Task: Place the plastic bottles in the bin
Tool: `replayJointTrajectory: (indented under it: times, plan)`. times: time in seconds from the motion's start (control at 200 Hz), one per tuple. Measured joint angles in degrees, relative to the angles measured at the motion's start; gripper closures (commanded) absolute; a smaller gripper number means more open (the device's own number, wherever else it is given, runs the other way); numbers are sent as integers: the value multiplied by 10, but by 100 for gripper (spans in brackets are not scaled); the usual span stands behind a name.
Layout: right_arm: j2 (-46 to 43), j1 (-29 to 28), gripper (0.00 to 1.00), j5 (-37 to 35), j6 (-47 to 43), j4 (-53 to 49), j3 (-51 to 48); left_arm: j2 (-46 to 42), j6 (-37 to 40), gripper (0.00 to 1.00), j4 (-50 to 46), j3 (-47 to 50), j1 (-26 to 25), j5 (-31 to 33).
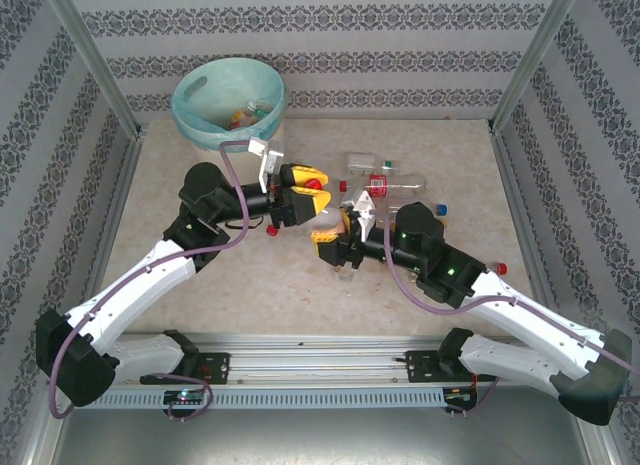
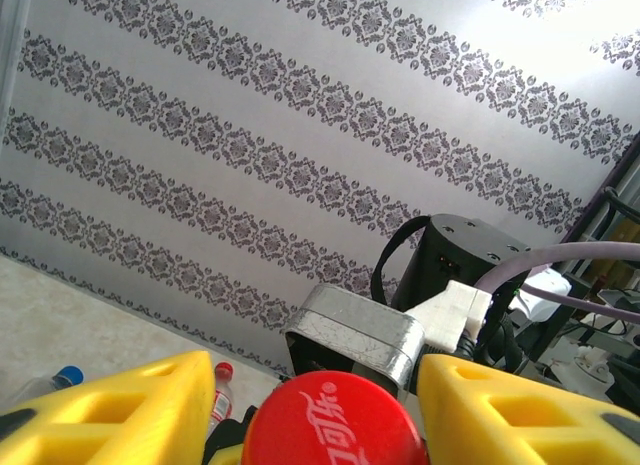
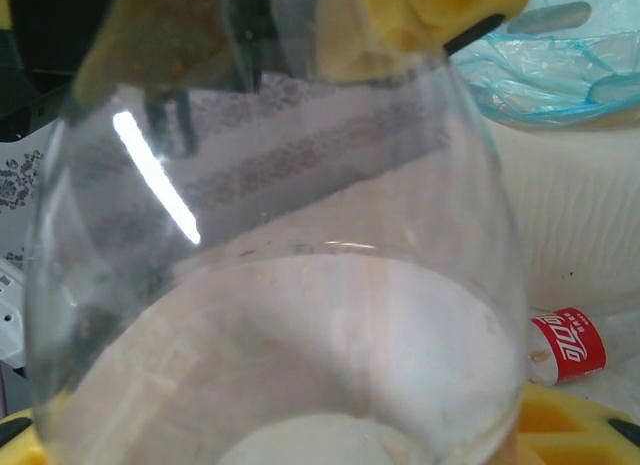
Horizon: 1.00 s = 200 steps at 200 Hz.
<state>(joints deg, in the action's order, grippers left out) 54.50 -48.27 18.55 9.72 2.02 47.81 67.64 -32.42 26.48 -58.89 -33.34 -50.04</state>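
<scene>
Handover mid-table; bin (image 1: 190,110) far left
Your right gripper (image 1: 335,243) clamps the clear bottle (image 3: 280,285); left gripper (image 1: 310,188) straddles its red cap (image 2: 335,425), grip unclear. Close left, release right, swing to the bin

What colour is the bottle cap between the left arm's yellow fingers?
Red with white lettering; the cap shows best in the left wrist view.

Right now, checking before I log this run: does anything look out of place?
One thing: both hands are at the same clear bottle mid-table, right hand gripping its body, left hand straddling its red cap. Nothing looks spilled or broken.
</scene>
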Motion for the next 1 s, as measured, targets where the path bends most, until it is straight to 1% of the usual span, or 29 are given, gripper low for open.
replayJointTrajectory:
  times: [0.225,0.35,0.405,0.525,0.609,0.674,0.799,0.899,0.999]
  plan:
    - [2,0,42,4,-1,2,1,2,1,65,2,0,0,-5]
    - [2,0,38,4,3,2,1,1,12,75,2,0,1,-3]
    - [2,0,35,4,3,2,1,1,12,79,2,0,1,-1]
    - [2,0,22,0,0,5,1,-4,18,89,1,1,1,12]
    - [1,0,15,-9,0,4,2,-15,28,100,-1,2,1,30]
    - [0,0,12,-22,-5,4,2,-27,41,100,-7,2,1,52]
    - [-20,0,10,-63,-14,2,2,-45,81,100,-49,-17,1,102]
    - [-50,0,9,-102,-27,3,2,-45,127,100,-106,-72,1,150]
    - [-85,0,9,-142,-47,8,2,-41,187,100,-161,-148,1,216]
